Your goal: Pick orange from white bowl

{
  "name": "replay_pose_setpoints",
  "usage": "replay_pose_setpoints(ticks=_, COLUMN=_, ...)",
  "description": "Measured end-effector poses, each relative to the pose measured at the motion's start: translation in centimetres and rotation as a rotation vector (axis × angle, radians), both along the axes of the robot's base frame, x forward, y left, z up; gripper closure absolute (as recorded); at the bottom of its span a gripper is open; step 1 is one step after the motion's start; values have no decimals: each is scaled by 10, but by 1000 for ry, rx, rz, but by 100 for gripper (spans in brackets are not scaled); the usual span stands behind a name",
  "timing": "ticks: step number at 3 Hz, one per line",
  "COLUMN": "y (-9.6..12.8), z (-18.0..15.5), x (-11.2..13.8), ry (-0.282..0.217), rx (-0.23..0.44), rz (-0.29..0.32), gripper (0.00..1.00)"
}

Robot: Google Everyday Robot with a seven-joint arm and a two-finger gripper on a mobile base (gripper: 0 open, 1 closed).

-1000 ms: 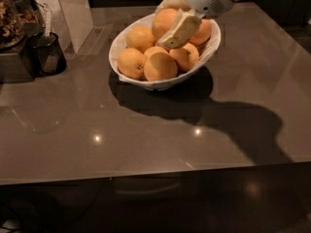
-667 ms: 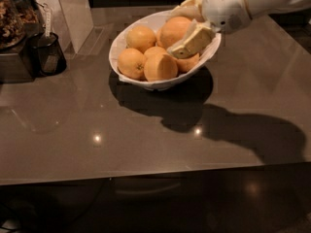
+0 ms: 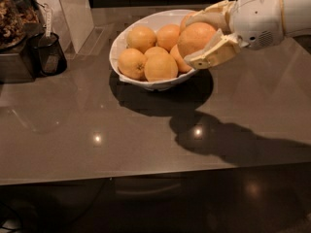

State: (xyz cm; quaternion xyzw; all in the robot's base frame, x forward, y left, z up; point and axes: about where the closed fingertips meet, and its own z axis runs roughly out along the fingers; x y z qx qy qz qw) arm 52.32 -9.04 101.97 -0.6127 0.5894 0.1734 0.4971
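End effector (image 3: 192,41) clamps orange (image 3: 198,36), hiding white bowl (image 3: 146,22) right rim.

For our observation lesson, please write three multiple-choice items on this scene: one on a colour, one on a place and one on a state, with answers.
1. What colour is the wide, shallow, glossy ceramic bowl?
A. white B. blue C. black

2. Where is the large round orange that the cream two-finger gripper holds?
A. under the bowl B. over the bowl's side away from the small black cup C. touching that cup

3. How do the gripper's jaws stand?
A. open and empty B. shut on the orange C. shut on the bowl's rim

Answers:
1 A, the bowl's bare wall shows white.
2 B, the orange hangs at the rim far from the cup.
3 B, one jaw lies above the orange and one below it.
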Motion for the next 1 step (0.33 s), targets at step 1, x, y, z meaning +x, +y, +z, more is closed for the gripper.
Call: replay_pose_setpoints(ticks=1, y=-4, z=0, x=-2, ry=1, rx=1, rz=-9, gripper=100)
